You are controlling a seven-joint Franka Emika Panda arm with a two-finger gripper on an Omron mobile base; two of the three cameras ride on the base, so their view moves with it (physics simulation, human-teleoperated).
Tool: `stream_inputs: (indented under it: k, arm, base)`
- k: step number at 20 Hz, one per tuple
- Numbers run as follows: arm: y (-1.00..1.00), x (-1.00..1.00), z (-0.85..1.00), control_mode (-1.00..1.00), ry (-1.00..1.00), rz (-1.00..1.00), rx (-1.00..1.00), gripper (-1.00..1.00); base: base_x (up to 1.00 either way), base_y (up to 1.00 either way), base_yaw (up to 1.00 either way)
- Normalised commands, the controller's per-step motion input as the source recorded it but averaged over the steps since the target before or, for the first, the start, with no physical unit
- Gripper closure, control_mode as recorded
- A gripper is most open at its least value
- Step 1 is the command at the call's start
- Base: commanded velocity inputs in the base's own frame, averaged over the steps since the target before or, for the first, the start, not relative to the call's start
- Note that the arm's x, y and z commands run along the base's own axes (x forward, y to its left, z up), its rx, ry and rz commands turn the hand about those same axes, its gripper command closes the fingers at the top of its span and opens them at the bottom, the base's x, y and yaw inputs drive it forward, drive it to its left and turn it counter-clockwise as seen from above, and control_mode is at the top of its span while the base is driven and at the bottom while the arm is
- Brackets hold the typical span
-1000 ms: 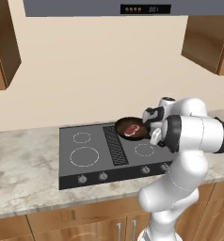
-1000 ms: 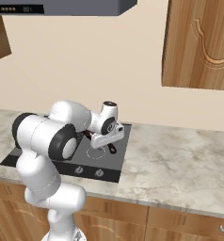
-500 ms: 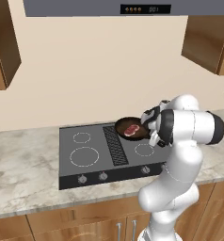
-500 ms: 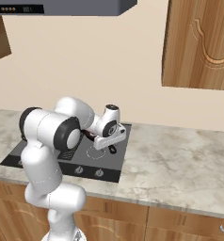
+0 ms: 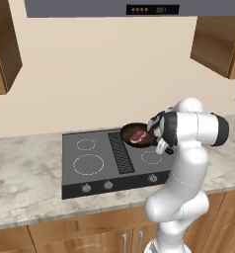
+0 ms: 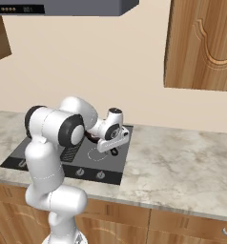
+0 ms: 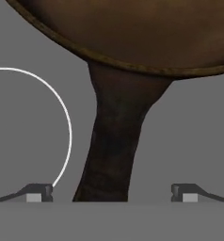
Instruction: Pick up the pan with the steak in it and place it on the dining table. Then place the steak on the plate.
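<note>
The pan sits on the far right part of the black cooktop, which is set into the marble tabletop below a grey range hood. The steak lies flat inside the pan's bowl, its red-pink face up. Wooden wall cabinets hang to either side of the hood.

The tool hangs over the pan's handle, close to the cooktop surface. In the hand view its two fingertips stand wide apart, one on each side of the handle, with a clear gap between each tip and the dark handle, so nothing is clamped. The handle runs from between the tips up to the rim of the pan's brown bowl at the top of that view. A white burner ring on the cooktop curves past the left fingertip.

In the left base view the white arm bends over the right side of the cooktop, its wrist just beside the pan.
</note>
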Motion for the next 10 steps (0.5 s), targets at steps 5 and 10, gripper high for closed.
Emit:
stream_inputs:
  k: [5,10]
  arm:
    - [0.00,0.00,0.02,-1.00,-0.01,-0.01,0.00,1.00]
    - [0.08,0.01,0.34,-1.00,-0.12,-0.10,0.00,1.00]
  base:
    - [0.00,0.00,0.00]
    - [0.00,0.00,0.00]
